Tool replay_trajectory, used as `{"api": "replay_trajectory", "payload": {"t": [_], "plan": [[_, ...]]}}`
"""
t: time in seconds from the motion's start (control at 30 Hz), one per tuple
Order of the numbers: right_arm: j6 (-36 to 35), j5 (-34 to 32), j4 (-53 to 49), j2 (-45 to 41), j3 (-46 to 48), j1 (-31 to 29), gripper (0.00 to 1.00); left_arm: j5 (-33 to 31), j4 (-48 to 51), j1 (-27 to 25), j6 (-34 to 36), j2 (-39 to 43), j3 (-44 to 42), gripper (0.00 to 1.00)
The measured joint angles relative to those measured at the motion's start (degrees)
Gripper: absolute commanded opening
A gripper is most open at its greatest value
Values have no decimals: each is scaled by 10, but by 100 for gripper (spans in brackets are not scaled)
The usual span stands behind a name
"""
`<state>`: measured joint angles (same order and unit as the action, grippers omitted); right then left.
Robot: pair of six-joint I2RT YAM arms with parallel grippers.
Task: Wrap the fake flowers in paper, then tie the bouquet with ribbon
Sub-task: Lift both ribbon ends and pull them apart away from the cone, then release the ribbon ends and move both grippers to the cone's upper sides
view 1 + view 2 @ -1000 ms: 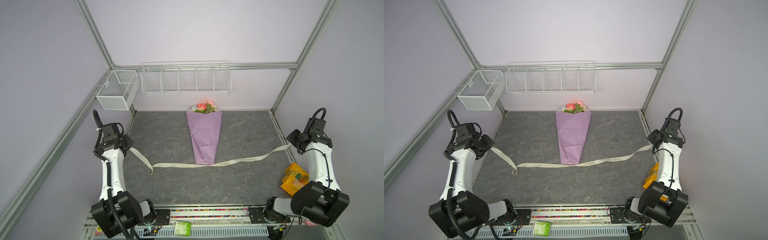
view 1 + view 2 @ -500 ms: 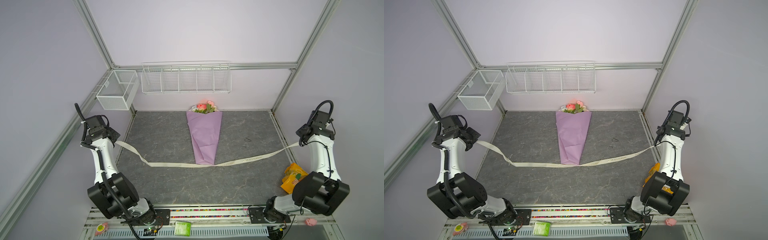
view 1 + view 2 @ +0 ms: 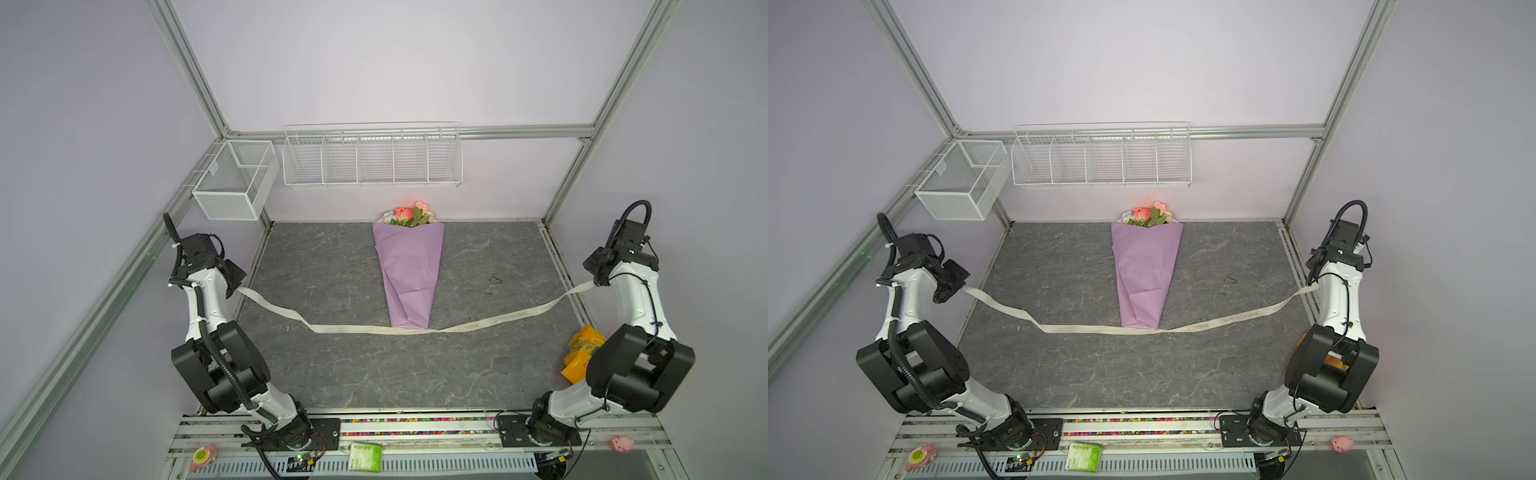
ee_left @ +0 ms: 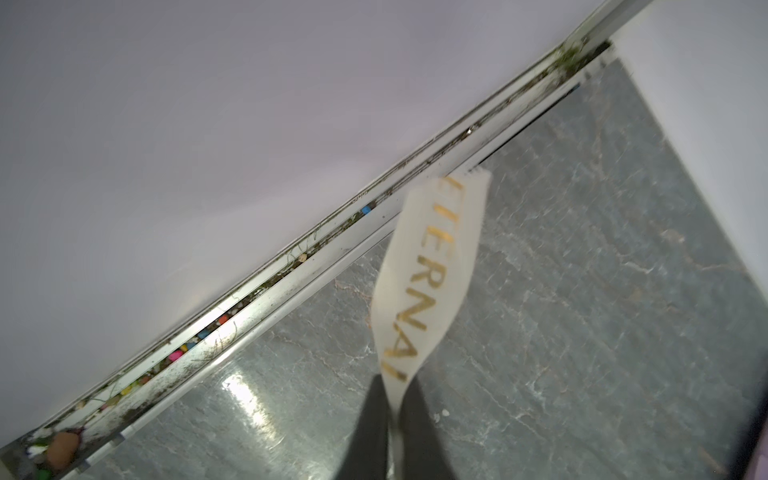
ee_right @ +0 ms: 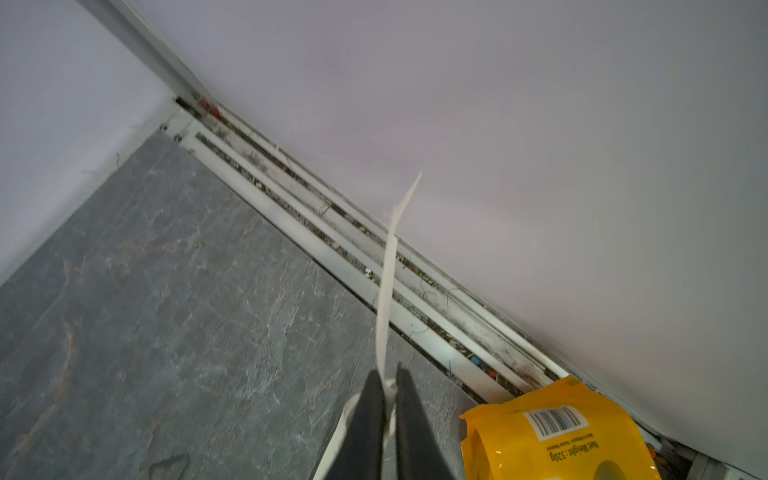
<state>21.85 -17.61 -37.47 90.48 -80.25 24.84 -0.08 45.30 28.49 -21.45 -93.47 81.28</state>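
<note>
1 bouquet of fake flowers (image 3: 409,216): pink, peach and cream artificial roses with green leaves, heads bunched at wide mouth of lilac paper cone (image 3: 409,274). Stems hidden inside wrap. Lies flat on grey stone-look surface (image 3: 332,374), centre rear, heads toward back wall, narrow tip toward front. Tip touches cream lettered ribbon (image 3: 357,329) running crosswise; over or under, cannot tell.

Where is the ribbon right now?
In both top views the ribbon runs across the table, past the narrow tip of the wrapped bouquet, and slopes up at each side edge to the left gripper and right gripper.
</note>
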Motion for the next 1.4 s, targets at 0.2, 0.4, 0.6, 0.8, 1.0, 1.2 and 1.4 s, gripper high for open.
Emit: {"api": "replay_trajectory", "payload": {"t": [0.2,0.4,0.6,0.8,1.0,1.2,1.4], "plan": [[-15,51,-21,11,-3,-11,66,10,14,-1,5,4,7,55],[-24,154,-25,-11,-15,-40,76,17,22,-22,16,43,7,57],[-16,284,-12,-10,-14,-132,80,95,-23,-129,17,104,-33,61],[14,349,31,24,17,-226,77,172,-91,-272,-9,97,-118,65],[43,379,63,81,29,-279,76,206,-163,-369,-51,59,-165,68],[74,413,109,125,33,-313,73,251,-254,-405,-105,5,-186,69],[94,436,146,150,46,-322,71,292,-322,-421,-148,-70,-180,69]]}}
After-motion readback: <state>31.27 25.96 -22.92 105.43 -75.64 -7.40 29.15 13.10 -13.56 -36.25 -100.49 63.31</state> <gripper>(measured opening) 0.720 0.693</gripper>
